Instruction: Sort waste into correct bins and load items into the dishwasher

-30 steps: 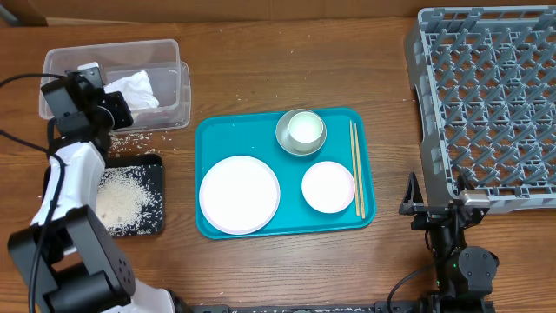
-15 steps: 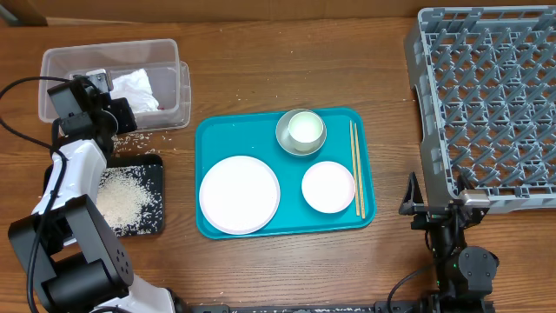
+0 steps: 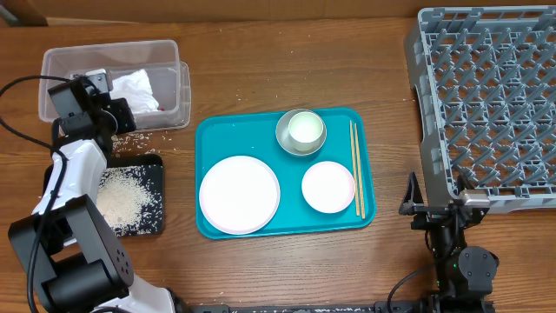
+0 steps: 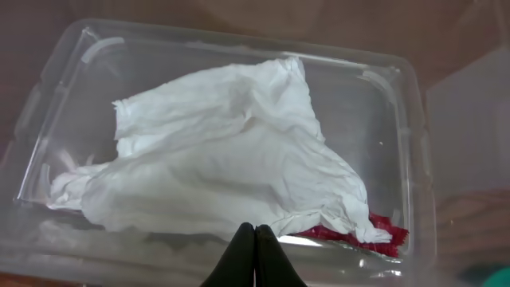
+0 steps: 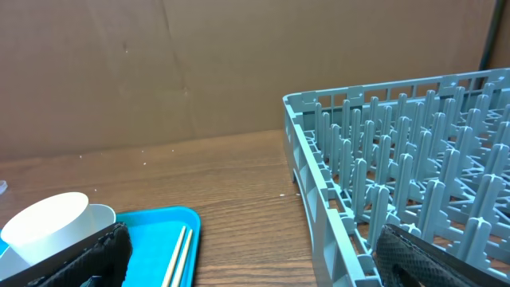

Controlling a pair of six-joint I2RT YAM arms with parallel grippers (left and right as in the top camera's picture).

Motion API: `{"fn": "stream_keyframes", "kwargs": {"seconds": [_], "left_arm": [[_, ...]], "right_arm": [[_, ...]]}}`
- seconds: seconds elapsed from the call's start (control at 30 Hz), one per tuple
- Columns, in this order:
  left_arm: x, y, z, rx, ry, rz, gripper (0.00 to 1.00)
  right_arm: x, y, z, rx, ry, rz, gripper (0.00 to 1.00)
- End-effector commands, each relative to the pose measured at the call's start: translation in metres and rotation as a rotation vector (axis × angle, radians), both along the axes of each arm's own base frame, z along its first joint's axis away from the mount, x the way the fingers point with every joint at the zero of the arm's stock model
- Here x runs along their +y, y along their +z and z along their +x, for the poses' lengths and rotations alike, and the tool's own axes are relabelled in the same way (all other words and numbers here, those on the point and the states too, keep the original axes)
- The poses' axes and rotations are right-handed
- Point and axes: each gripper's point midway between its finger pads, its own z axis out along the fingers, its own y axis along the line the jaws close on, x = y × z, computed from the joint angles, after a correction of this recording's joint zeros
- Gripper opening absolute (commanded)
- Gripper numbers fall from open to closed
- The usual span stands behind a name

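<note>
We see the crumpled white paper napkin (image 4: 231,159) lying in the clear plastic rectangular tub (image 4: 239,36), spread over most of its floor. The small red crinkly wrapper (image 4: 355,233) is in the same tub, poking out from under the napkin's corner at the right of the left wrist view. The left gripper (image 4: 254,233) hangs over the tub's near wall with its fingers pressed together and nothing between them. We can't tell from this angle whether the tips touch the napkin; they look just clear of it.

On the robot's side of the tub sits the shallow black rectangular tray (image 3: 156,165) with a pile of white rice grains (image 3: 117,198) in it. More loose grains are scattered on the wooden table (image 3: 261,78) between the tub and the black tray.

Mid-table we have the flat teal serving tray (image 3: 208,130). On it:
- the large round white plate (image 3: 239,194) at the left
- the smaller white dish (image 3: 328,187) to the plate's right
- the silvery bowl with white inside (image 3: 301,131) at the far edge
- the thin pale wooden chopsticks (image 3: 355,169) side by side along the right edge, just beside the dish

The large square grey plastic dish rack (image 3: 486,104) with upright pegs is at the table's right end. The right gripper (image 5: 253,255) is held up by the rack's near left corner, fingers spread wide and gripping nothing.
</note>
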Motion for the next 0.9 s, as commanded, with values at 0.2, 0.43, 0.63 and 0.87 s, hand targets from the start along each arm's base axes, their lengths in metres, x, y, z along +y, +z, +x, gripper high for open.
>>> {"fn": "stream_keyframes", "kwargs": {"seconds": [0.2, 0.43, 0.63, 0.87], "left_arm": [[0.004, 0.079, 0.0, -0.169, 0.003, 0.1, 0.05], [-0.001, 0.132, -0.012, -0.293, 0.067, 0.053, 0.33], [-0.005, 0.169, -0.029, -0.366, 0.104, 0.04, 1.0], [0.017, 0.173, -0.058, -0.313, 0.231, 0.098, 1.0]], "right_arm": [[-0.002, -0.001, 0.0, -0.007, -0.012, -0.004, 1.0], [-0.002, -0.001, 0.0, -0.007, -0.012, -0.004, 1.0], [-0.002, -0.001, 0.0, -0.007, -0.012, -0.004, 1.0], [-0.002, -0.001, 0.0, -0.007, -0.012, -0.004, 1.0]]}}
